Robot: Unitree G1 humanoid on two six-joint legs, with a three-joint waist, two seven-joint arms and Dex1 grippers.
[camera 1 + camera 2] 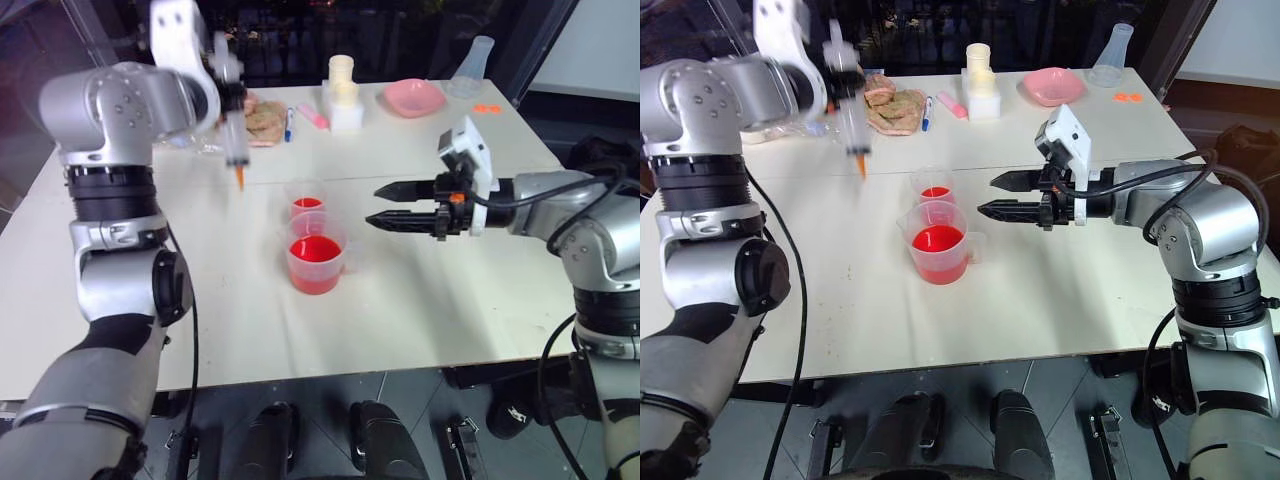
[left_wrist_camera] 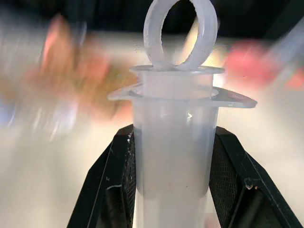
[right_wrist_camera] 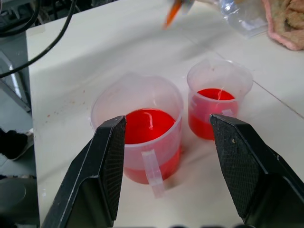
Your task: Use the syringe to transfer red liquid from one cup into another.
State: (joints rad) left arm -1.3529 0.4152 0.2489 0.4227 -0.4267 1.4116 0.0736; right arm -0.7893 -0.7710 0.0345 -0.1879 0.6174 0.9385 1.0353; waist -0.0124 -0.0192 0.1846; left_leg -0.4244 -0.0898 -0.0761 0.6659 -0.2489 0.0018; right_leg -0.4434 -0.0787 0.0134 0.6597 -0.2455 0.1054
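Clamped between the left pincer's (image 2: 173, 190) black fingers (image 2: 121, 185), the syringe (image 1: 236, 140) is hanging orange tip down, its ring-topped plunger looking pushed fully in and no red showing in the barrel. White table (image 1: 420, 310) is lying open and bare on the near side and to the right of the cups, giving both arms generous room; the back edge is crowding up with a cloth (image 1: 265, 118), a pink bowl (image 1: 413, 96), a white block with cream cylinders (image 1: 343, 98) and a clear flask (image 1: 472, 66). Just below and to the right of the syringe tip, the handled measuring cup (image 1: 316, 262) is standing with red liquid (image 1: 316, 250) in it, and the small narrow cup (image 1: 308, 200), touching or nearly touching behind it, is holding a little red too. Right pincer (image 1: 383, 205) is hovering spread and empty, pointing at the cups from just beside them. Biggest risk, I judge, is either arm knocking these light cups over and spilling; next, the tip catching a rim on the way down; smallest, drips falling between cups.
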